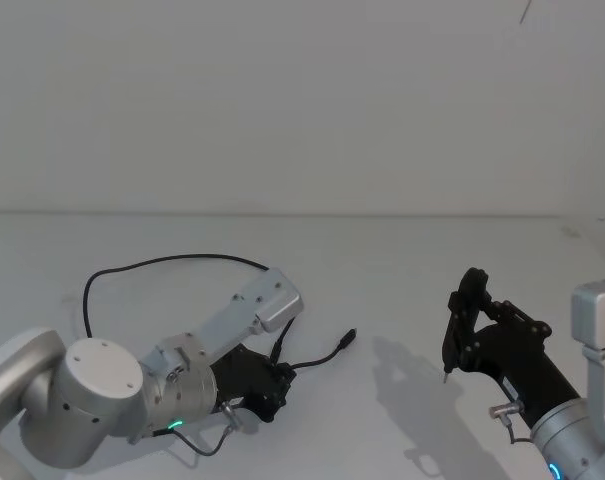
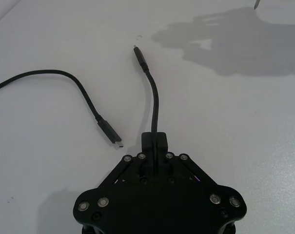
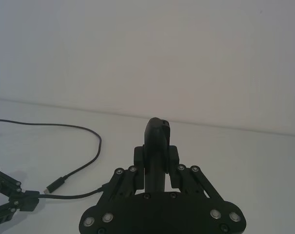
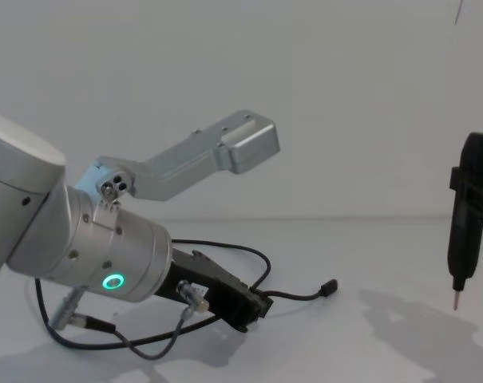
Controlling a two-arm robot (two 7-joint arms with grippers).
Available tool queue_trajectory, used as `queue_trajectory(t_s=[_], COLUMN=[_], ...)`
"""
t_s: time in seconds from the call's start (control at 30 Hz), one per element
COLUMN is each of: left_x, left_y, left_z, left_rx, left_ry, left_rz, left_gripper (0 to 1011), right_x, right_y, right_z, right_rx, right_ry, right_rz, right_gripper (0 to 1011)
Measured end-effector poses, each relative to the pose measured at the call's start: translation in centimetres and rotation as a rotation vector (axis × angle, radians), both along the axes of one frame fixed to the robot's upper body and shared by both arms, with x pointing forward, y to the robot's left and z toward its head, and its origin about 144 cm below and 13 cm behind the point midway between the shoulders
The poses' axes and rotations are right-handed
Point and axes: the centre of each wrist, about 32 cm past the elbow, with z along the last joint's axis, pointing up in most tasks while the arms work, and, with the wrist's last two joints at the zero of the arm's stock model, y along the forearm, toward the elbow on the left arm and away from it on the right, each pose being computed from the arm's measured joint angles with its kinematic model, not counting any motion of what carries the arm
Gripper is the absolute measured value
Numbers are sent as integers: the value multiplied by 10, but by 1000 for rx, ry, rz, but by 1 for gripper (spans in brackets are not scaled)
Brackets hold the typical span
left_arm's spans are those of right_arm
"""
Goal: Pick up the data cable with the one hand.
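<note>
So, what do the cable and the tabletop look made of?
Cable, held in the left end effector: black, matte, likely rubber or braided sheath; it bends in soft curves. Tabletop: white, smooth, matte, probably laminate or painted board; shadows fall soft, without reflections.

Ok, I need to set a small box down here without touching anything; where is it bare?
Crowded: around the left gripper, shut on the data cable, whose loop lies behind that arm. Free: the table between the cable's rightmost plug and the raised right gripper, and the far strip from loop to wall.
</note>
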Motion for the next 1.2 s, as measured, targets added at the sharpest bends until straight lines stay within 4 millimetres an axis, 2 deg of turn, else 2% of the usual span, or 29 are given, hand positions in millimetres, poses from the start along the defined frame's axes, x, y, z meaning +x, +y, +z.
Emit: queue_trajectory(t_s=[0.4, 0.73, 1.2], left_x=[0, 0, 3], left_y=[4, 27, 53], left_z=[2, 12, 26], left_rx=[-15, -49, -51], left_ry=[-19, -72, -93], left_rz=[-31, -104, -181], left_gripper=[43, 43, 42], right_x=[1, 5, 24], right_y=[-1, 0, 3], right_z=[5, 17, 34], right_rx=[15, 60, 105], right_ry=[-12, -36, -65], right_rz=[11, 54, 120], right_gripper=[279, 279, 279])
